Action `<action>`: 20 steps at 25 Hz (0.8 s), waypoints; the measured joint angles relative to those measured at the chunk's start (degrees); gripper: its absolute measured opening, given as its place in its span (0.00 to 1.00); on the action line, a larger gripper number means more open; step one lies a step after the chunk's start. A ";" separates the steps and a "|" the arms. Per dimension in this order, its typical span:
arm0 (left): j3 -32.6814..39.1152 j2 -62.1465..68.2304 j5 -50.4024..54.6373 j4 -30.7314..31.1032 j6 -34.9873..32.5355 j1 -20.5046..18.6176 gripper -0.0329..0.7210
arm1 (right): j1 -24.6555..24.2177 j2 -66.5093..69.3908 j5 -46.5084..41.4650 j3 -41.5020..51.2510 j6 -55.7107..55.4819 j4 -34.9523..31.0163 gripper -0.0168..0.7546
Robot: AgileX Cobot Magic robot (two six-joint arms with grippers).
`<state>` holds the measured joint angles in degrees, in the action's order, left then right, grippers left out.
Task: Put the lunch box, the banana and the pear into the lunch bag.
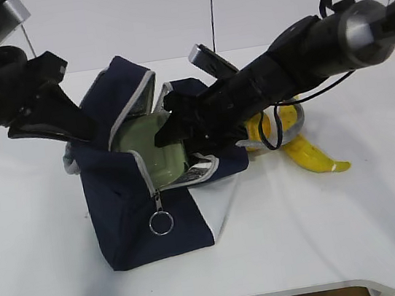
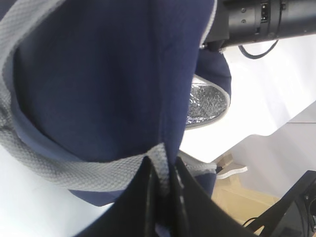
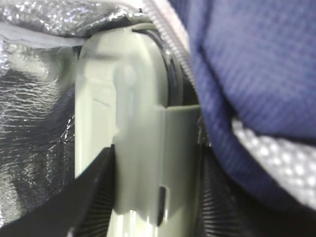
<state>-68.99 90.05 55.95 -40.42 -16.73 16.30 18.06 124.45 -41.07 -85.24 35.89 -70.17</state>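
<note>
A white table (image 1: 327, 233) holds everything. The right pincer (image 3: 153, 197) is clamped on the lunch box (image 3: 133, 123), halfway inside the bag (image 1: 131, 223). The left pincer (image 2: 165, 197) pinches the bag's edge beside it. The box could snag on the zipper (image 3: 170, 29) and slip.

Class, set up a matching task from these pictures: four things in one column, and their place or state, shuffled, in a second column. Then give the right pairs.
Things:
1. lunch box
2. banana
3. left gripper
4. ring pull

Places or states:
A. lies on the table right of the lunch bag
B. hangs down the bag's front
C. in the bag's mouth, held by the right gripper
D. pinches the bag's grey edge

Pairs: 1-C, 2-A, 3-D, 4-B
</note>
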 joint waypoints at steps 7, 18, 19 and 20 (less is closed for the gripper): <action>0.00 0.00 0.00 0.00 0.00 0.00 0.06 | 0.00 0.13 0.00 -0.04 0.00 -0.25 0.50; 0.00 0.00 0.13 0.04 0.00 0.00 0.06 | -0.12 0.13 -0.10 -0.04 0.00 -0.25 0.63; 0.00 0.00 0.13 0.04 0.00 0.00 0.06 | -0.27 0.13 -0.45 -0.04 0.00 -0.25 0.67; 0.00 0.00 0.13 0.04 0.00 0.00 0.06 | -0.52 0.13 -1.01 -0.04 0.00 -0.25 0.69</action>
<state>-68.99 90.05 56.08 -40.38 -16.73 16.30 17.53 124.58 -42.08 -85.28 35.89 -70.41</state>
